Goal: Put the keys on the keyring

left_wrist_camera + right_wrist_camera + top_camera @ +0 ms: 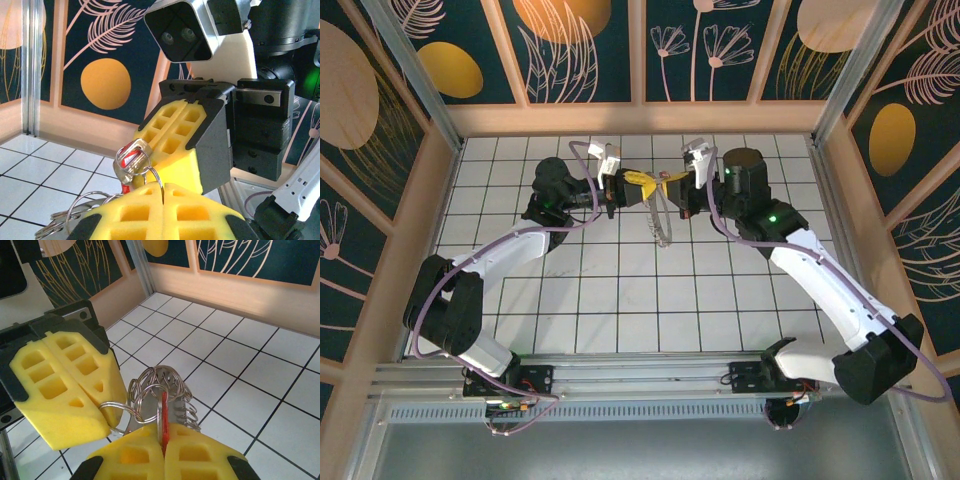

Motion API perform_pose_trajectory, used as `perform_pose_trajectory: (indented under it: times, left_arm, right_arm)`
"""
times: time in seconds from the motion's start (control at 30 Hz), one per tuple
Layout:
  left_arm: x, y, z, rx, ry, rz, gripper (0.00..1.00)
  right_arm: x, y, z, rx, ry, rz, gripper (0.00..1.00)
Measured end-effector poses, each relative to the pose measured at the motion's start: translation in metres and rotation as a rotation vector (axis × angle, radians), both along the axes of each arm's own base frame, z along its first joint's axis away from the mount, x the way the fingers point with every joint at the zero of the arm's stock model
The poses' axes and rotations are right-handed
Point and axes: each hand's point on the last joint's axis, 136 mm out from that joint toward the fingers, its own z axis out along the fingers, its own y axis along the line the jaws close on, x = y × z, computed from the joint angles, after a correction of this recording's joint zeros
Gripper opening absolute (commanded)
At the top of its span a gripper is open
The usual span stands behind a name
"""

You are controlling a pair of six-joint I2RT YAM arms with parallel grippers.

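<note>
Both grippers meet tip to tip above the back middle of the tiled floor. My left gripper [642,183] [165,192] is shut on a thin silver ring of the keyring [158,180]. The rest of the keyring [663,222] [172,377] hangs down floppy as a bunch of linked rings. My right gripper [671,183] [163,440] is shut on the key [163,412], held edge-on, its red head up. In the left wrist view a wire ring loops round the key's red head [130,159]. The blade is hidden between the right pads [172,135].
White tiled floor [620,290] lies below, with free room toward the front. Wooden walls [640,118] close in the back and both sides. The right wrist's camera housing [185,30] sits close in front of the left gripper.
</note>
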Motion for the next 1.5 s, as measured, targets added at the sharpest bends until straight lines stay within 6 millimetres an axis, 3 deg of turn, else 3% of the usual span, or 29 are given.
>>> perform_pose_trajectory:
  times: [1.03,1.2,1.5]
  left_arm:
    - [0.004,0.000,-0.001,-0.004,0.006,0.028,0.00]
    - [0.009,0.001,-0.002,-0.006,0.009,0.055,0.24]
    - [0.015,0.007,-0.017,0.001,0.055,0.135,0.39]
  right_arm:
    - [0.000,-0.007,0.009,-0.051,0.009,-0.055,0.00]
    - [0.012,-0.003,0.014,-0.071,-0.007,-0.069,0.00]
    - [0.046,0.002,0.010,-0.088,-0.016,-0.120,0.00]
